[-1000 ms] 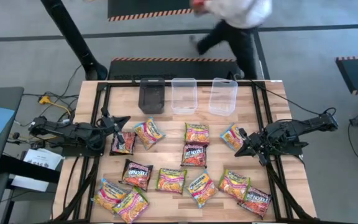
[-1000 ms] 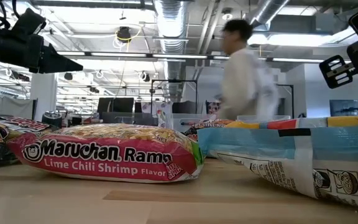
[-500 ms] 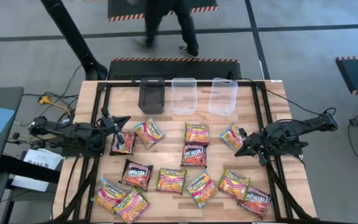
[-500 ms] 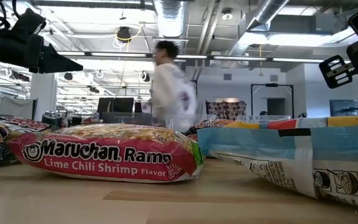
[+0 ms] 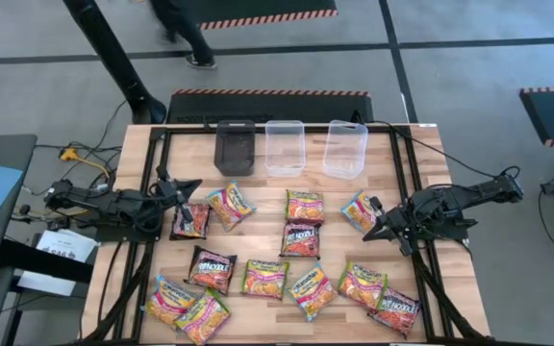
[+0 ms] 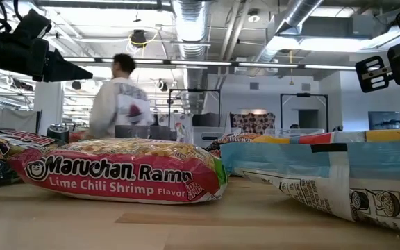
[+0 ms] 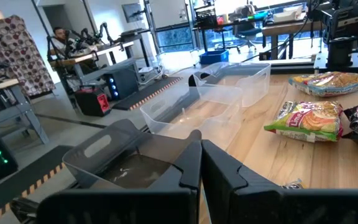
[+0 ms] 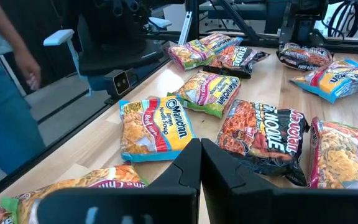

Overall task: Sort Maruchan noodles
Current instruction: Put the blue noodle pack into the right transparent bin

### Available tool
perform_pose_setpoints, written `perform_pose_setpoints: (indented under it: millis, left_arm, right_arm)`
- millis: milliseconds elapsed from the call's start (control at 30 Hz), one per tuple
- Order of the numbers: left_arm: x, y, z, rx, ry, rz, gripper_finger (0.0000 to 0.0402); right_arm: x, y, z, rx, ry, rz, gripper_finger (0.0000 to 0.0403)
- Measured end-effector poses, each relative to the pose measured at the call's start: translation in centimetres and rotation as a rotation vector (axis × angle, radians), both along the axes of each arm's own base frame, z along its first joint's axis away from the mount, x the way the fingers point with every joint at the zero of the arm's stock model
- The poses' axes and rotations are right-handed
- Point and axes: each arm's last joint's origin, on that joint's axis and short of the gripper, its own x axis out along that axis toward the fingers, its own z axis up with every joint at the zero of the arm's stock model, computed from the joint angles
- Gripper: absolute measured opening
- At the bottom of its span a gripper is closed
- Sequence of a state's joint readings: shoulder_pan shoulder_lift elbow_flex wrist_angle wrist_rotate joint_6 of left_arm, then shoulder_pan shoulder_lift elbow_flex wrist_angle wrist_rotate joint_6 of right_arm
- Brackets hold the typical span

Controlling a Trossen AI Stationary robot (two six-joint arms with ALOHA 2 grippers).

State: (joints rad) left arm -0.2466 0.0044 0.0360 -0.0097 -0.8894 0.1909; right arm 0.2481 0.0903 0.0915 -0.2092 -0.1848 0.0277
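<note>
The worktop [image 5: 142, 279] carries three tubs [image 5: 285, 146] well beyond both sets of jaws. Noodles [image 5: 299, 240] lie scattered between them, none held. Left jaws [image 5: 188, 188] and right jaws [image 5: 373, 229] look closed, empty. Packets seem light, crinkly, slippery; pinch an edge seam.

Pink-and-green Lime Chili Shrimp packet [image 6: 120, 170], black tub [image 5: 235, 147], tan table [image 5: 267, 311]

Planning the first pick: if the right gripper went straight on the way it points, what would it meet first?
Probably the right gripper, fingers shut, would first meet the yellow Maruchan packet or the dark noodle packet beside it; depth is unclear.
</note>
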Motion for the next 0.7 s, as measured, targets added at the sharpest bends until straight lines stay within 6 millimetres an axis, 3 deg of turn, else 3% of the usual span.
perform_pose_setpoints:
  millis: [267,700]
  left_arm:
    - [0.00,0.00,0.00,0.000,0.000,0.000,0.0000]
    - [0.00,0.00,0.00,0.000,0.000,0.000,0.0000]
  right_arm:
    - [0.02,0.00,0.10,0.011,-0.006,-0.002,0.0031]
    - [0.08,0.02,0.43,0.359,0.118,-0.071,0.0031]
